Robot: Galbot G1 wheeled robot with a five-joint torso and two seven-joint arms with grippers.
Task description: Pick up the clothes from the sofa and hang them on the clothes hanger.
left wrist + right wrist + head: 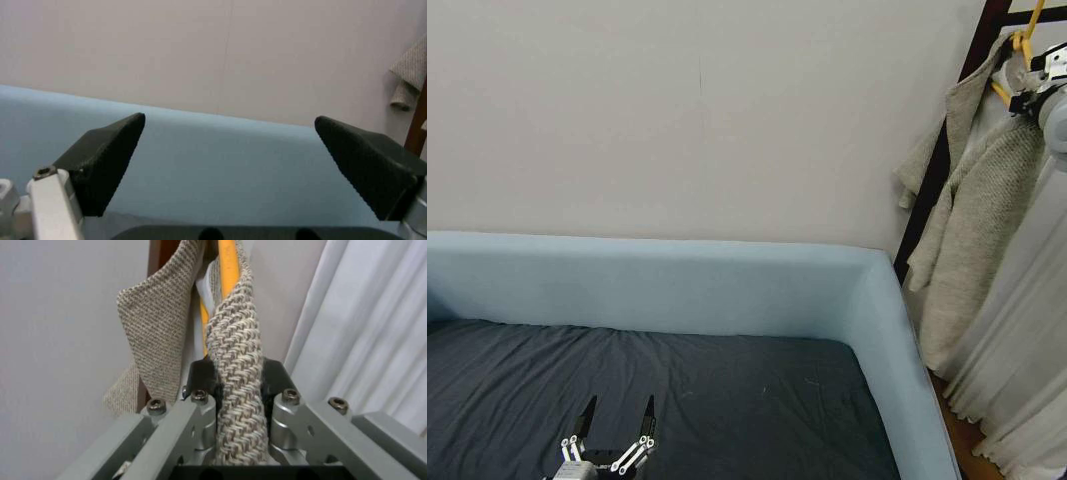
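A beige knitted cardigan [979,225] hangs on a yellow hanger [1025,45] against the dark wooden clothes stand [980,40] at the upper right. My right gripper [1033,80] is up at the garment's shoulder, shut on the cardigan [235,390]; the knit fills the gap between the black pads [200,377], with the yellow hanger [228,265] running up behind it. My left gripper [617,420] hovers over the sofa's dark seat [677,400], open, nothing between its fingers [107,155].
The light blue sofa backrest [647,285] and its right arm [907,360] bound the seat. White curtains [1027,360] hang to the right of the stand. A plain wall [677,110] rises behind the sofa.
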